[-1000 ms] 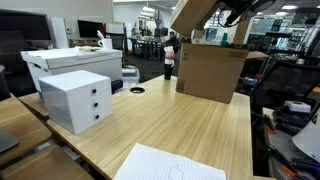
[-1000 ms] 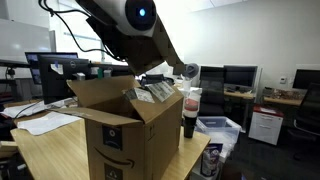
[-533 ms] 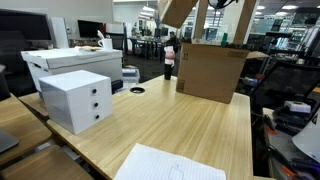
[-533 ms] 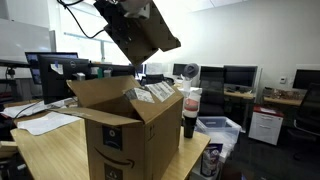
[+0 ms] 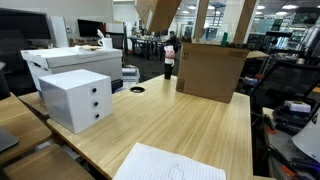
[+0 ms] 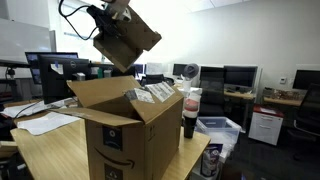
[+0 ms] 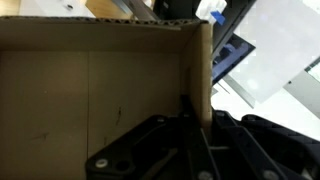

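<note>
My gripper (image 7: 186, 118) is clamped narrow on one wall of the small cardboard box (image 6: 127, 40); over the last second I have swung it sideways; it now hangs clear above the big open box (image 6: 115, 125) on the table (image 5: 190, 125).

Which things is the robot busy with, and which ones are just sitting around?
Busy with:
- gripper, shut on a wall of the small cardboard box, held up in the air
- big open cardboard box, lower down on the wooden table

Just sitting around:
- white drawer unit
- sheet of paper
- drink bottle
</note>
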Robot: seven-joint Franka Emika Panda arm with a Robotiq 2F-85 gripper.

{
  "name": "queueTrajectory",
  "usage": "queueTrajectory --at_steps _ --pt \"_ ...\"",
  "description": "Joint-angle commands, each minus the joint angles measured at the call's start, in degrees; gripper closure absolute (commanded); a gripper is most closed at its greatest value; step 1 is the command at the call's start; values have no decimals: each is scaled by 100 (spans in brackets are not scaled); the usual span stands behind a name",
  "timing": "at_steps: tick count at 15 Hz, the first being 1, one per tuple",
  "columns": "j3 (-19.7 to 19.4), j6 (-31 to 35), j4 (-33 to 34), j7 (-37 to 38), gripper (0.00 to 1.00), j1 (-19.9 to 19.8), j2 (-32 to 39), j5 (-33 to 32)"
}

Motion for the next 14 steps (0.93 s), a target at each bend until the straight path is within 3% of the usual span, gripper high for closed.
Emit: queueTrajectory --at_steps 1,14 --pt "267 395 90 464 97 274 149 -1045" --pt "644 211 -208 2653 97 802 618 -4656"
